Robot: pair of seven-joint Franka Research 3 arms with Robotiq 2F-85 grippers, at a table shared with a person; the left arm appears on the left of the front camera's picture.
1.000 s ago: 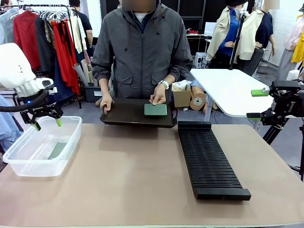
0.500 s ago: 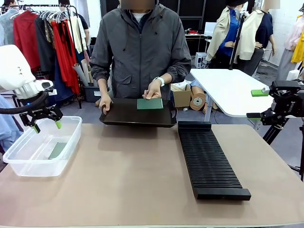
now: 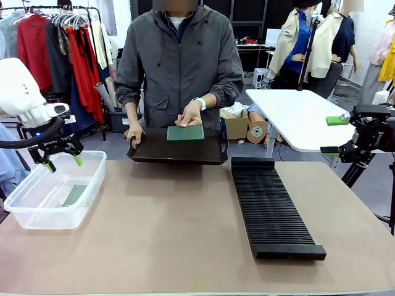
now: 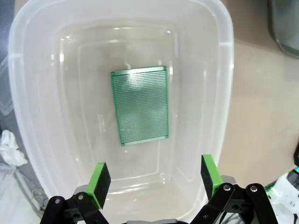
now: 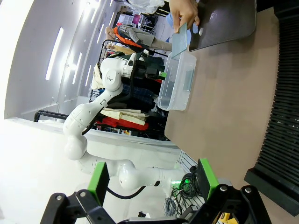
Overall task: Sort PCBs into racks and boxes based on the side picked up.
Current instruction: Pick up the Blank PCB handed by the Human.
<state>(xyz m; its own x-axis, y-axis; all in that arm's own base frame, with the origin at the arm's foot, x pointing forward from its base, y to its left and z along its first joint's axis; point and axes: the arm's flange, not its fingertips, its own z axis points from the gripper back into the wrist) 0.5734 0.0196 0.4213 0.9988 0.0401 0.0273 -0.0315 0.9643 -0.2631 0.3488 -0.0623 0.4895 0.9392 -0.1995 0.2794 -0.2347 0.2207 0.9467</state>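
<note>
1. Progress is judged early: one PCB [image 4: 140, 106] is laid flat in the box [image 3: 37, 216]; none is seen in the rack [image 3: 271, 206].
2. A second PCB [image 3: 185, 132] is held by a person's hand [image 3: 190, 116] over the tray [image 3: 179, 153], yet to be sorted.
3. The left gripper [image 3: 62, 161], above the box, and the right gripper [image 3: 333, 135], off the table [image 3: 185, 234], are spread wide and empty.

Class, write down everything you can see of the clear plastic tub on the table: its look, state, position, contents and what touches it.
The tub is a clear, colourless plastic box, rectangular with rounded corners and a rolled rim, shallow and without a lid. It stands upright on the left side of the tan table. One green PCB lies flat on its floor, roughly central, its dotted face up, clear of the walls. The left tool hovers open above the tub without touching it.
</note>
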